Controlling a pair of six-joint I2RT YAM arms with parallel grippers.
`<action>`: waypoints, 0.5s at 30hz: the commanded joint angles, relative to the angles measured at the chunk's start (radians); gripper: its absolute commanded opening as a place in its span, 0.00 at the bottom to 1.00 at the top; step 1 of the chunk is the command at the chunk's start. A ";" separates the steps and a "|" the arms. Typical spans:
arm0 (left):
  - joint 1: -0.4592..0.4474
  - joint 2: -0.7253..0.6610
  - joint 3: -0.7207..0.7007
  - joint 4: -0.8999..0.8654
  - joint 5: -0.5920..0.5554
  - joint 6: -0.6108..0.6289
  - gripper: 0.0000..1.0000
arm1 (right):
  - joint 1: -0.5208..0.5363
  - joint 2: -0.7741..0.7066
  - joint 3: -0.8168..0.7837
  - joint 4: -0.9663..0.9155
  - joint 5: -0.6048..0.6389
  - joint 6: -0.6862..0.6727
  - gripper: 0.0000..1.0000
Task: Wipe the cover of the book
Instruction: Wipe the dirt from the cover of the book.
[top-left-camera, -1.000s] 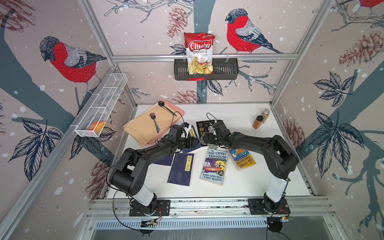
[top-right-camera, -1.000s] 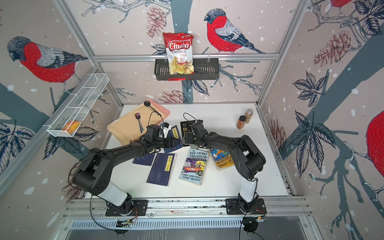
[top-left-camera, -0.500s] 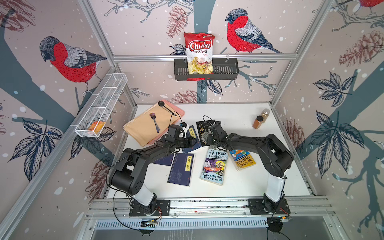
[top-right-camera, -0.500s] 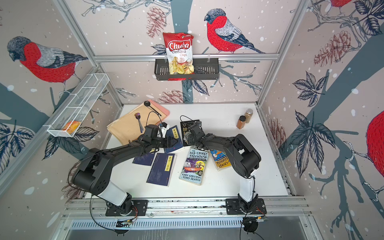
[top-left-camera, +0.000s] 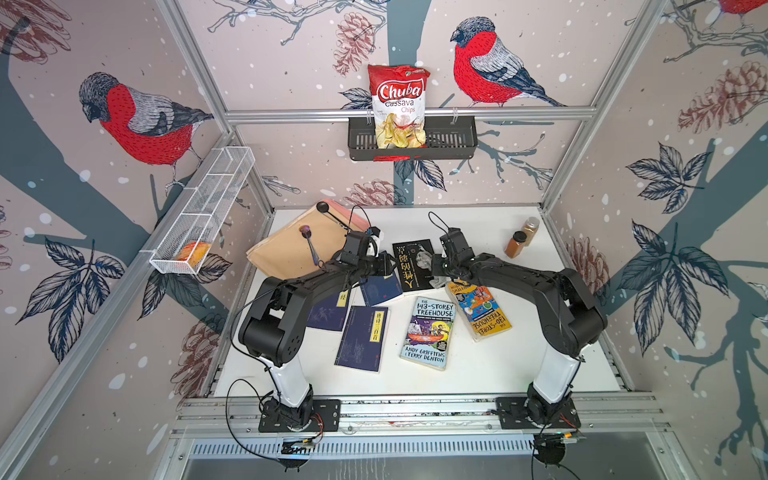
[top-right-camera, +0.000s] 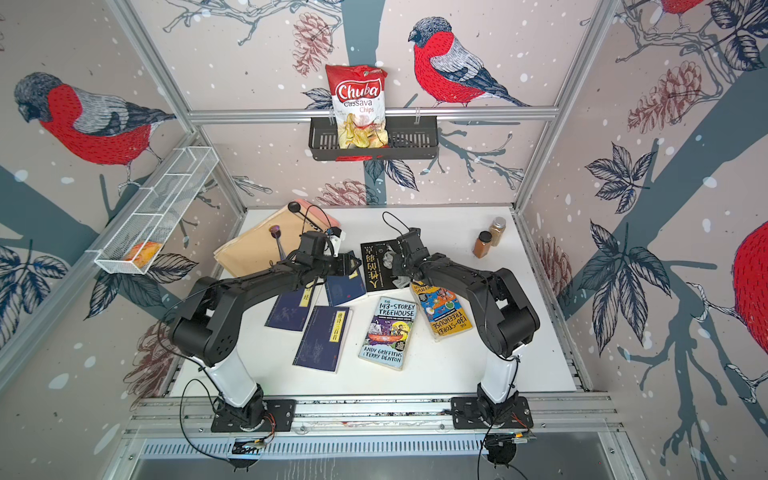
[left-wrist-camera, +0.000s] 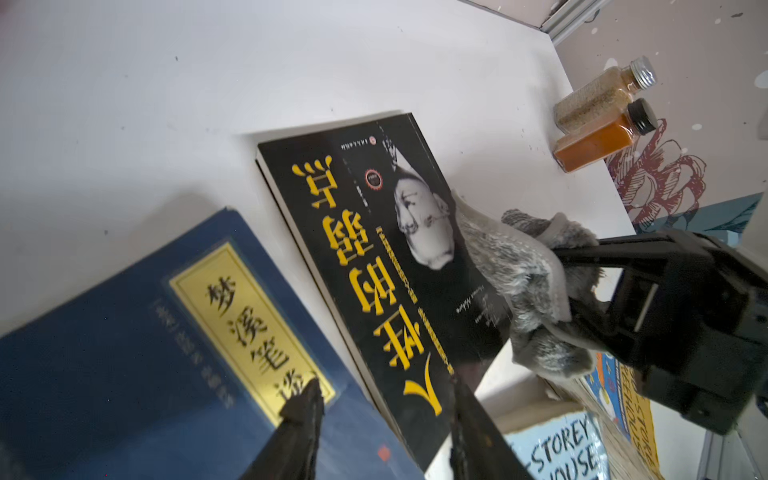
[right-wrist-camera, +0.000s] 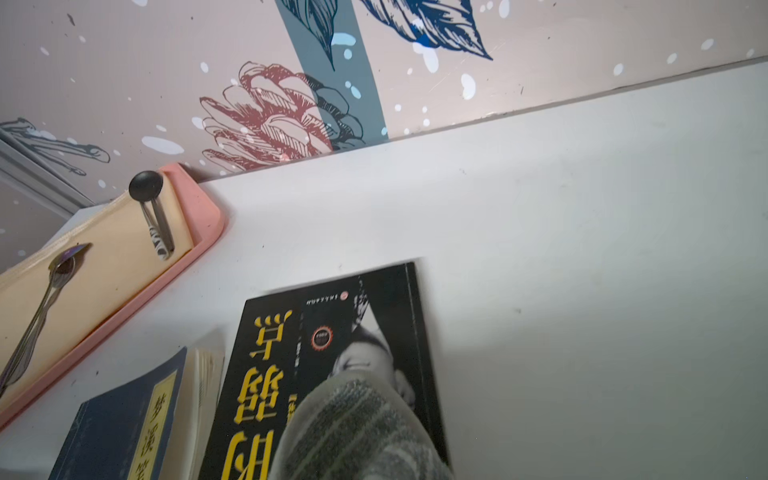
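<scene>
**Bench** (top-left-camera: 498, 374): white, filling the lower centre of both top views.

**Nearest row:** dark blue book (top-left-camera: 362, 338) with a yellow label. Treehouse paperback (top-left-camera: 430, 332) is beside it. Orange paperback (top-left-camera: 482, 311) lies tilted, just right of that.

**Next row:** second blue book (top-left-camera: 326, 318), partly under the left arm. Third blue book (top-left-camera: 382, 290) lies close along the black book's left edge.

**Left tool** (left-wrist-camera: 382, 395): jaws partway apart, gripping nothing. One fingertip is over the third blue book's label, the other over the black book's near corner.

**Black book** (top-left-camera: 405, 266): the item to wipe. It lies flat, cover up, with yellow characters and a face. It sits just below frame centre in both top views, between the two tools.

**Right tool** (left-wrist-camera: 561, 286): clamped on a grey cloth (left-wrist-camera: 511, 266). The cloth lies against the right side of the cover beside the face and overhangs the near right corner.

**Farther back:** two spice jars (top-left-camera: 515, 245), right of centre. Tan envelope (top-left-camera: 282, 249) on a pink tray (right-wrist-camera: 208, 224), carrying two spoons (top-left-camera: 311, 247), left of centre.

**Back wall:** black basket (top-left-camera: 449, 141) holding a chip bag (top-left-camera: 398, 104).

**Left wall:** wire shelf (top-left-camera: 208, 208).
</scene>
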 joint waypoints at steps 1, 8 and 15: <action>-0.020 0.087 0.104 -0.049 -0.018 0.034 0.43 | -0.012 0.021 0.030 0.024 -0.048 -0.046 0.01; -0.073 0.306 0.381 -0.245 -0.180 0.107 0.42 | -0.011 0.077 0.018 0.059 -0.084 -0.039 0.01; -0.087 0.413 0.494 -0.371 -0.325 0.135 0.39 | -0.006 0.070 -0.053 0.076 -0.090 -0.033 0.01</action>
